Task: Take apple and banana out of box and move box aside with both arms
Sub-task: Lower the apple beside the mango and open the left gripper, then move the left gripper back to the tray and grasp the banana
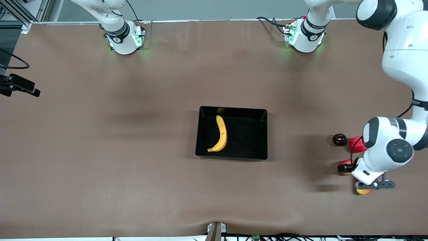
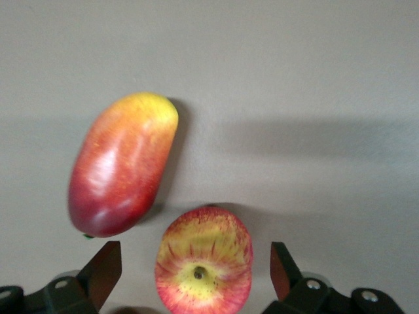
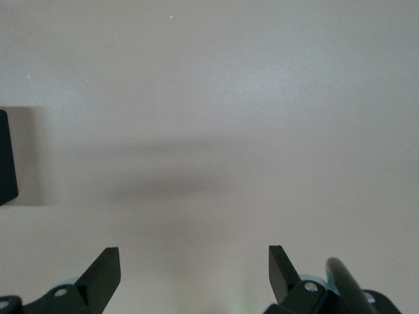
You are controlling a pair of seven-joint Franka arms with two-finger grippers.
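The black box (image 1: 247, 134) lies mid-table with the yellow banana (image 1: 219, 134) in it, toward the right arm's end. The red apple streaked with yellow (image 1: 347, 163) sits on the table near the left arm's end. In the left wrist view the apple (image 2: 204, 265) shows its stem dimple between the fingers. My left gripper (image 1: 347, 168) (image 2: 195, 271) is open above the apple, not touching. My right gripper (image 3: 194, 268) is open and empty over bare table, at the left edge of the front view.
A red-and-yellow mango (image 1: 363, 191) (image 2: 121, 163) lies beside the apple, nearer the front camera. A pinkish-red round fruit (image 1: 356, 144) and a dark round fruit (image 1: 339, 139) lie farther from it. A black edge (image 3: 6, 157) shows in the right wrist view.
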